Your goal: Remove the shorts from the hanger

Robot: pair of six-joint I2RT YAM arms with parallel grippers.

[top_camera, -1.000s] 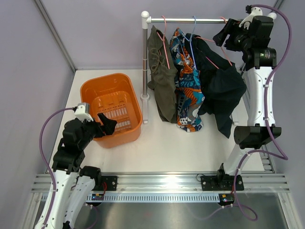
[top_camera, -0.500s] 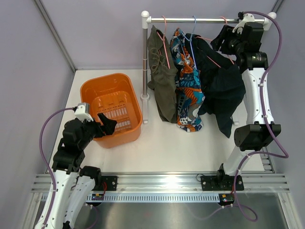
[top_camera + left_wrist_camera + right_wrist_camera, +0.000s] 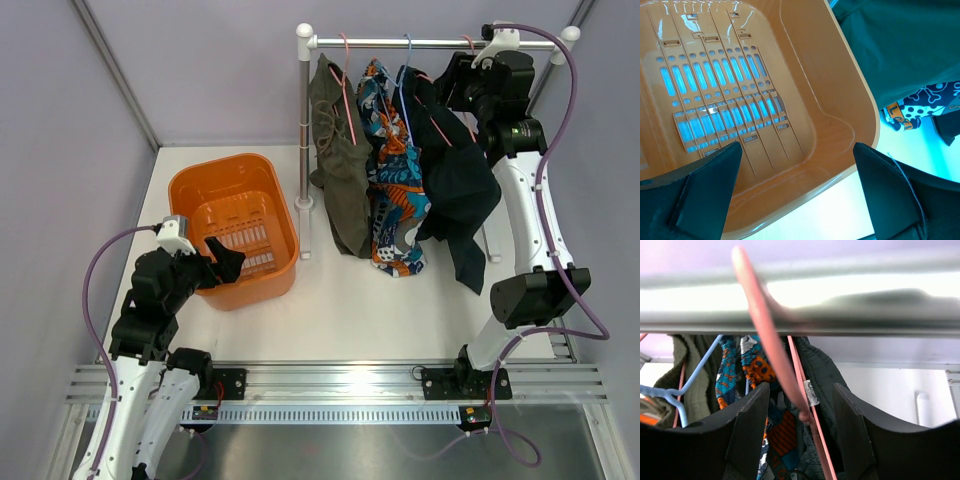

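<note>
Upper right of the top view, your right gripper point(image 3: 801, 390) straddles the pink hanger point(image 3: 767, 335) just under the rail point(image 3: 865, 320). Its jaws are part-open and not pinching, seemingly lined up to take the hanger that carries the dark shorts point(image 3: 455, 180) at the rail's right end. Your left gripper point(image 3: 796, 150) hovers wide-jawed over the basket point(image 3: 860, 115) at centre left, likely the drop spot.

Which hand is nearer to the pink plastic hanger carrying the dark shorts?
The right. The right hand sits at the hook of the pink plastic hanger under the metal rail, a finger on each side; the left hand is far away, over the orange plastic basket.
</note>
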